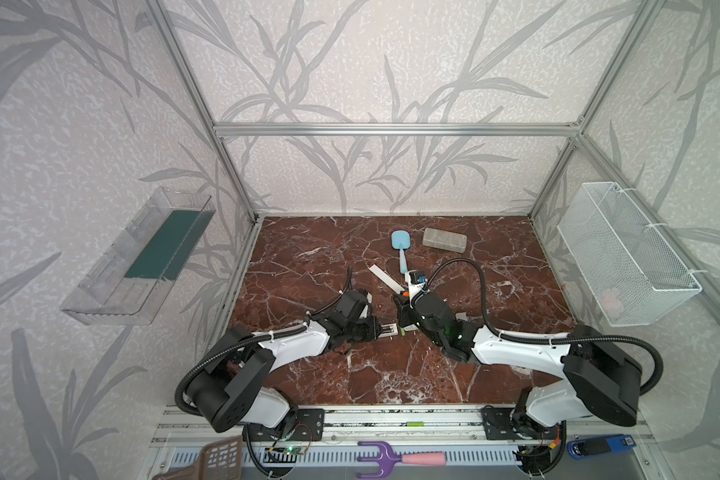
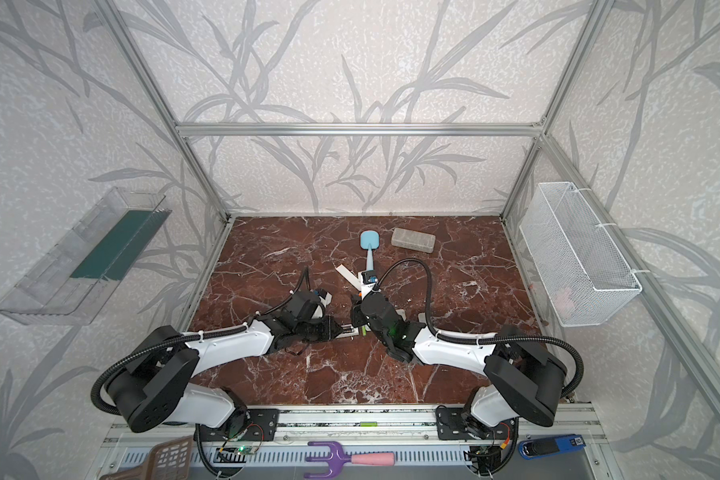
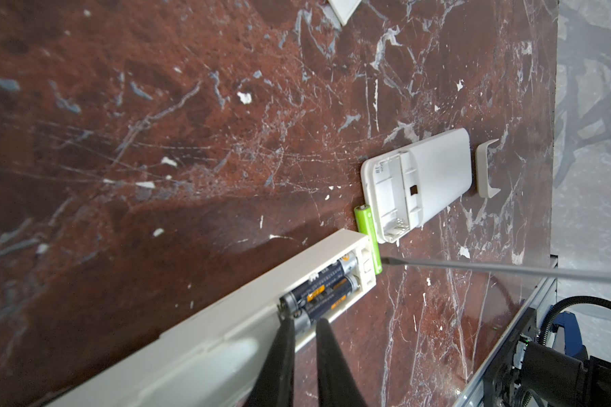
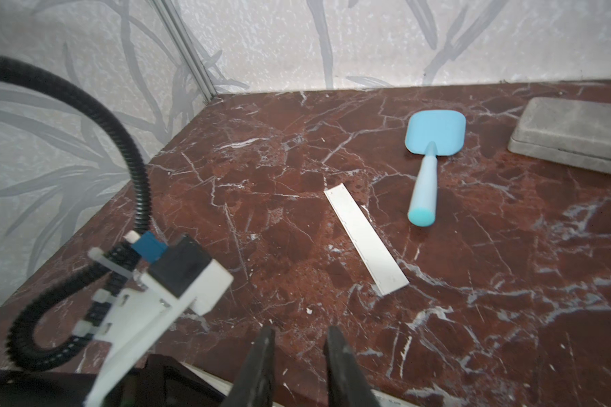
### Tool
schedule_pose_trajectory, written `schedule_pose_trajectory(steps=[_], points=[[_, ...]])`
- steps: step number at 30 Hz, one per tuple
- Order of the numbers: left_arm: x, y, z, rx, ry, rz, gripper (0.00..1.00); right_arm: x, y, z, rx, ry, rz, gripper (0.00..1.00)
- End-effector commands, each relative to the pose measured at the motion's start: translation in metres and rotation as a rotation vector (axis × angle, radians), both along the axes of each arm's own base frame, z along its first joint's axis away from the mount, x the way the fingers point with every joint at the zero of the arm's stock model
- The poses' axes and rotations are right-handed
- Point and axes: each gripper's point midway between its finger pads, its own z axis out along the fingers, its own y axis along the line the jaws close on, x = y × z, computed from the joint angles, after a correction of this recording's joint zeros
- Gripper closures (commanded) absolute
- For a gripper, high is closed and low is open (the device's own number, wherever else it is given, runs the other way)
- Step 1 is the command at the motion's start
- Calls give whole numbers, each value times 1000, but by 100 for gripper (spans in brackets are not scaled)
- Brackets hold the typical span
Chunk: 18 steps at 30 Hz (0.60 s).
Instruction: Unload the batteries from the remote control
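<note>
A green battery [image 3: 367, 236] lies on the counter [image 3: 191, 141] between the long remote [image 3: 191, 327] and the small remote [image 3: 434, 169] — the screwdriver [image 3: 508, 269] tip touches it. The right tool [image 4: 300, 331] clamps the screwdriver; whether the left tool [image 3: 304, 322] grips anything I cannot tell

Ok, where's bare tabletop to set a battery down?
Bare marble: the front strip between the arm bases, the back left corner beyond the left pincer, and the right side by the wire basket. Crowded: the centre, with the long remote, small remote, green battery, screwdriver and white cover strip.
</note>
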Motion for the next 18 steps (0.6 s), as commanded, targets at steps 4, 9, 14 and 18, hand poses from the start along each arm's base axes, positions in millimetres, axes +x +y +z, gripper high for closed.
schedule_pose_trajectory(steps=[4,9,14,18], points=[[-36,34,-46,163,169,20,82,1,16,6,-56,-39,38,100],[-37,35,-46,166,170,19,83,1,21,-5,-109,-26,61,100],[-37,36,-47,170,172,18,83,-2,25,-11,-148,-23,87,100],[-37,35,-47,171,172,16,83,-5,27,-15,-180,-19,108,100]])
